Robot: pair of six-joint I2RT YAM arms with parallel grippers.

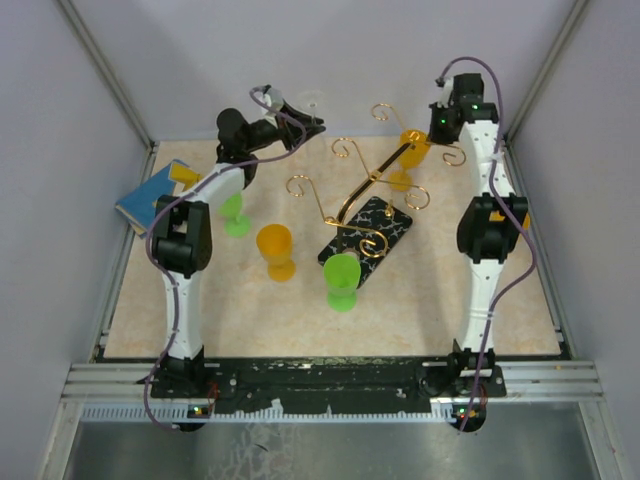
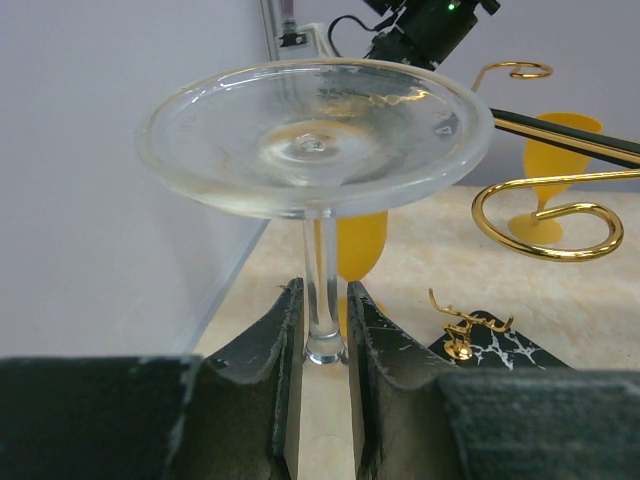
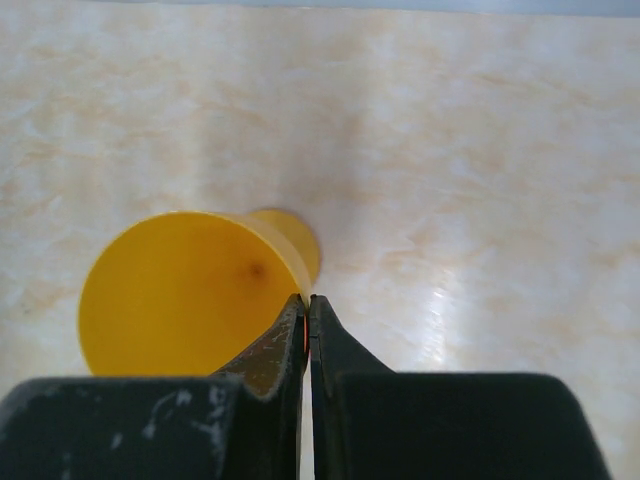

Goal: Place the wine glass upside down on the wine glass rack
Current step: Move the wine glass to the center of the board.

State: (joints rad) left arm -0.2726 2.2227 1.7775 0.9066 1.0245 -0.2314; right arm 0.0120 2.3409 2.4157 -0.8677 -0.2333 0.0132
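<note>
My left gripper [image 1: 303, 124] is raised at the back of the table and is shut on the stem of a clear wine glass [image 1: 312, 104]. In the left wrist view the round foot of the glass [image 2: 312, 135] is uppermost and the stem runs down between my fingers [image 2: 275, 345]; the bowl is hidden. The wine glass rack [image 1: 352, 198] is gold wire with scroll arms on a black marbled base [image 1: 392, 222], to the right of the glass. One scroll arm [image 2: 545, 212] shows close by. My right gripper [image 3: 307, 300] is shut on the rim of an orange plastic glass [image 3: 180, 295] at the back right [image 1: 412, 150].
An orange glass [image 1: 275, 250] and a green glass [image 1: 342, 280] stand in front of the rack. Another green glass [image 1: 235, 215] stands by the left arm. A blue and yellow box [image 1: 155, 195] leans at the left edge. Walls close in the back and sides.
</note>
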